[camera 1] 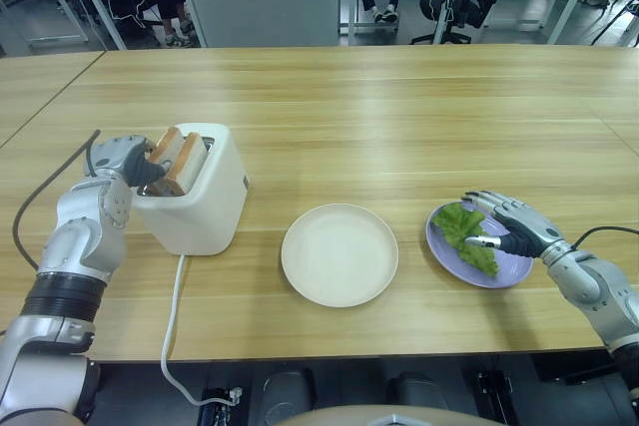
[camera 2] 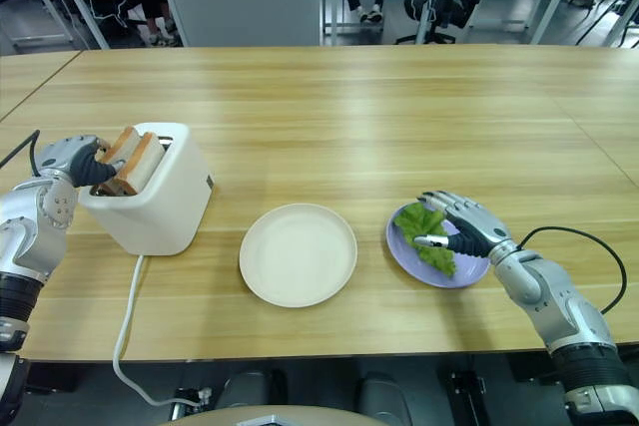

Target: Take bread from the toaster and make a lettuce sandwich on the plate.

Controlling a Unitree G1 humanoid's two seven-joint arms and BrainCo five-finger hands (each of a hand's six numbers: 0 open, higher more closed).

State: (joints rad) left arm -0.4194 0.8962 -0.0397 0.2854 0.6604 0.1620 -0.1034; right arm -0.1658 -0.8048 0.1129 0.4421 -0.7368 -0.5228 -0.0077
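Observation:
A white toaster (camera 1: pixel 200 202) stands at the left with two bread slices (camera 1: pixel 176 159) sticking out of its slots. My left hand (camera 1: pixel 128 159) is at the toaster's top left, fingers curled around the nearer slice. An empty cream plate (camera 1: pixel 339 253) lies in the middle. To its right a purple plate (camera 1: pixel 509 268) carries green lettuce (camera 1: pixel 465 231). My right hand (camera 1: pixel 507 226) rests over that plate, fingers spread and above the lettuce without touching it.
The toaster's white cord (camera 1: pixel 172 326) runs down over the table's front edge. Open wooden table stretches behind the plates. Desks and chairs stand in the room beyond the far edge.

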